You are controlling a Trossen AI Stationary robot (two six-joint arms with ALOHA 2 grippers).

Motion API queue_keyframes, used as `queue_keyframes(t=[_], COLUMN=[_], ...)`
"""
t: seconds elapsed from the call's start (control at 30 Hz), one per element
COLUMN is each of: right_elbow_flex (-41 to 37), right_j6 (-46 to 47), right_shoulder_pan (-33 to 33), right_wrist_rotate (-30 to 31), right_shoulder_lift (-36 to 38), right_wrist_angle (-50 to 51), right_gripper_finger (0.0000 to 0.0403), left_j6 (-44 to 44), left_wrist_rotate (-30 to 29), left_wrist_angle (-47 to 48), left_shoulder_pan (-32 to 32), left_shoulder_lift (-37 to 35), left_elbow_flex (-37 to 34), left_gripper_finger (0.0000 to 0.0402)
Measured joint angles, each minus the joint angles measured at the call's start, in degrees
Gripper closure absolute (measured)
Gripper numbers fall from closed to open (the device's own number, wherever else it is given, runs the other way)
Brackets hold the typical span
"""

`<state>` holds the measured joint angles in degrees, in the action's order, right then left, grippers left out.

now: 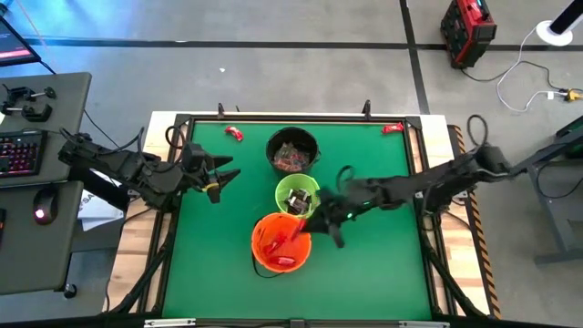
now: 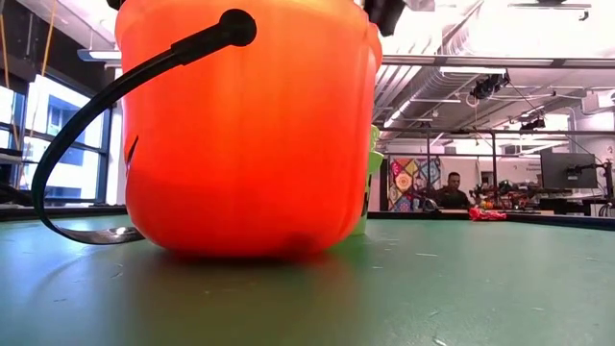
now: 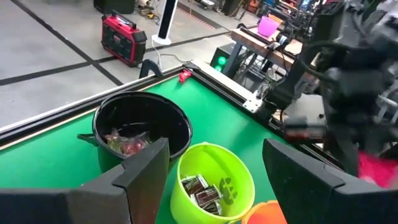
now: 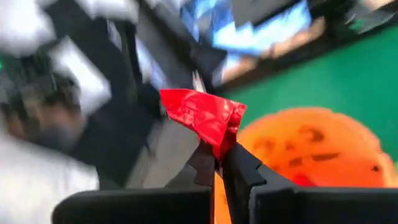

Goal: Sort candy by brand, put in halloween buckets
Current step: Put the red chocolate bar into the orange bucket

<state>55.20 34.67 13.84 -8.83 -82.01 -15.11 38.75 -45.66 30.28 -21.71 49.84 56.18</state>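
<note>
Right gripper (image 4: 219, 163) pinches a red candy (image 4: 202, 118) beside the orange bucket (image 1: 281, 244).

Its jaws are clenched on the wrapper. The left gripper (image 1: 221, 176) waits released near the table's left side. Green bucket (image 1: 297, 195) and black bucket (image 1: 292, 150) hold sorted candy.

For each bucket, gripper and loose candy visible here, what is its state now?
black bucket: upright, candy inside.
green bucket: upright, dark-wrapped candy inside.
orange bucket: upright, red candy inside.
right gripper: shut on red candy, above orange bucket.
left gripper: open, empty, at table's left.
two red candies: lying loose near far edge.
</note>
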Motion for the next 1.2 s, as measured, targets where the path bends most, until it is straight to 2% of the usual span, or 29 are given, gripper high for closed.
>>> queue_keyframes(t=[0.07,0.2,0.4,0.53,0.7,0.83,0.9,1.0,1.1,1.2], right_elbow_flex=[6.7,19.8,34.3,42.4,50.2,55.6,57.5,60.3,62.6,63.4], right_j6=[-5.9,-15.8,-21.0,-21.2,-22.0,-22.5,-20.3,-18.0,-16.8,-15.4], right_shoulder_pan=[0.1,0.0,0.0,0.0,0.0,-0.9,-1.9,-3.5,-5.0,-6.6], right_wrist_rotate=[-2.4,-2.3,-1.0,-1.1,-0.5,-0.9,0.6,5.1,10.3,13.8], right_shoulder_lift=[-4.2,-11.8,-20.9,-25.8,-30.5,-31.6,-31.1,-30.0,-27.8,-25.6], right_wrist_angle=[9.7,31.1,49.4,57.5,63.5,69.1,72.0,78.5,84.1,86.9], right_gripper_finger=[0.0402,0.0399,0.0365,0.0310,0.0209,0.0154,0.0145,0.0143,0.0142,0.0142], left_j6=[0.0,-0.5,-3.1,-5.6,-6.4,-5.2,-2.6,-3.7,-10.3,-18.4], left_wrist_rotate=[-0.1,-0.3,-0.3,-0.1,0.4,6.3,10.9,20.8,32.0,43.3], left_wrist_angle=[0.0,0.0,-0.1,-0.1,0.1,0.5,2.6,8.4,13.4,16.1], left_shoulder_pan=[0.0,0.0,0.0,0.0,0.0,2.1,6.6,17.9,32.6,48.5], left_shoulder_lift=[0.0,0.0,0.0,0.0,0.0,0.0,0.2,0.9,2.8,7.7], left_elbow_flex=[0.0,0.0,0.0,0.0,0.0,0.0,0.0,0.0,0.1,0.6], left_gripper_finger=[0.0151,0.0151,0.0151,0.0151,0.0151,0.0151,0.0151,0.0151,0.0151,0.0151])
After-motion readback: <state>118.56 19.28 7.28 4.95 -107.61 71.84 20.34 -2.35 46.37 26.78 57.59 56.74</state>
